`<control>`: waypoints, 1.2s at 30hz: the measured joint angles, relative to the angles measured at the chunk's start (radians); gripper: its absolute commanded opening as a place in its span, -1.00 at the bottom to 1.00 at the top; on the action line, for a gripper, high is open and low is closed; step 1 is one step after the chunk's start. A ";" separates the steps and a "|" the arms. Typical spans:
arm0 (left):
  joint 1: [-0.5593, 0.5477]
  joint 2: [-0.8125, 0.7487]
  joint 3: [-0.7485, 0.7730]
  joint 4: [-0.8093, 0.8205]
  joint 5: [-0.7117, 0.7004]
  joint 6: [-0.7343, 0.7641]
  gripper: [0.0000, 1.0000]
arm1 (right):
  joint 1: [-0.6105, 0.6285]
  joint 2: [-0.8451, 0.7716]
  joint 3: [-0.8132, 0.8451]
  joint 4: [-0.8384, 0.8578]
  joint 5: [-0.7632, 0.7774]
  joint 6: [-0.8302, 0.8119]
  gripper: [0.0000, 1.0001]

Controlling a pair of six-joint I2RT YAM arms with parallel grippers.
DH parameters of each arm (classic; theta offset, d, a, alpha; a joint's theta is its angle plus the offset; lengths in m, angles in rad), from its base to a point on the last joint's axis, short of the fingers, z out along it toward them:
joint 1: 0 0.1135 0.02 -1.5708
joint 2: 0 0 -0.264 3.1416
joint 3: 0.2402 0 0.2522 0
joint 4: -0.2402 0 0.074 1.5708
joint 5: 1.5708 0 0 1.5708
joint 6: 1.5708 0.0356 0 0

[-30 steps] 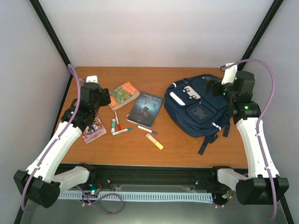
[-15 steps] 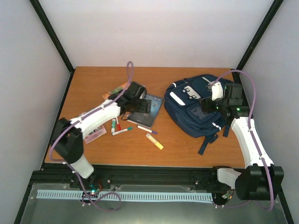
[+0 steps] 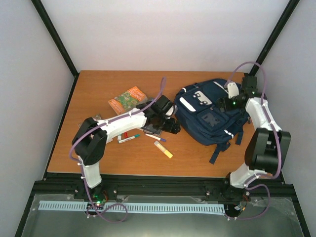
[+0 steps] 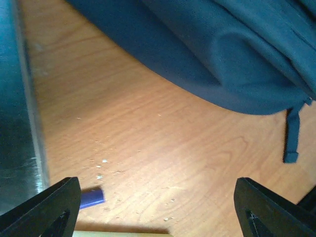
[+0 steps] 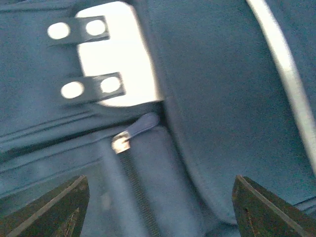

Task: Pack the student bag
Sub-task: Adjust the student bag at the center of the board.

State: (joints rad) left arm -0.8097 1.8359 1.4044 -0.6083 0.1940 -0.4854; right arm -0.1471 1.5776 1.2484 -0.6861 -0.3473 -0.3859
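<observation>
The student bag [image 3: 207, 118] is a navy backpack lying flat at the right of the table, with white patches and stripes. My left gripper [image 3: 172, 127] hovers low just left of the bag's edge and stands open over bare wood [image 4: 158, 207]. The bag's rounded side [image 4: 222, 59] fills the top of the left wrist view. My right gripper [image 3: 223, 104] is above the bag's upper part, open [image 5: 158, 207], with nothing between its fingers. A zipper pull [image 5: 132, 132] and a white patch [image 5: 114, 54] lie below it.
An orange book [image 3: 127, 99] lies at the back left. A dark book [image 3: 154, 132] is mostly hidden under my left arm. Markers [image 3: 129, 138] and a yellow glue stick [image 3: 163, 149] lie in front of it. A blue pen tip [image 4: 92, 197] shows beside my left finger.
My left arm has swung right, across the dark book, to the bag's left edge. My right arm has folded back, its gripper shifting down over the bag's top.
</observation>
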 measured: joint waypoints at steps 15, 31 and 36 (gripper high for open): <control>-0.071 0.031 0.023 -0.003 0.137 0.054 0.74 | -0.174 0.535 0.519 -0.041 0.156 0.013 0.97; -0.109 0.245 0.250 -0.055 -0.002 0.075 0.80 | -0.218 0.404 0.178 -0.013 0.150 -0.101 0.64; -0.094 0.326 0.407 -0.157 -0.069 0.098 0.81 | -0.226 0.295 0.024 0.001 0.165 -0.165 0.62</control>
State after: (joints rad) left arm -0.9039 2.1620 1.8114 -0.7650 0.1246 -0.3870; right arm -0.3729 1.8729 1.2728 -0.6853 -0.1822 -0.5510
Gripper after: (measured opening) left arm 0.901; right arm 0.816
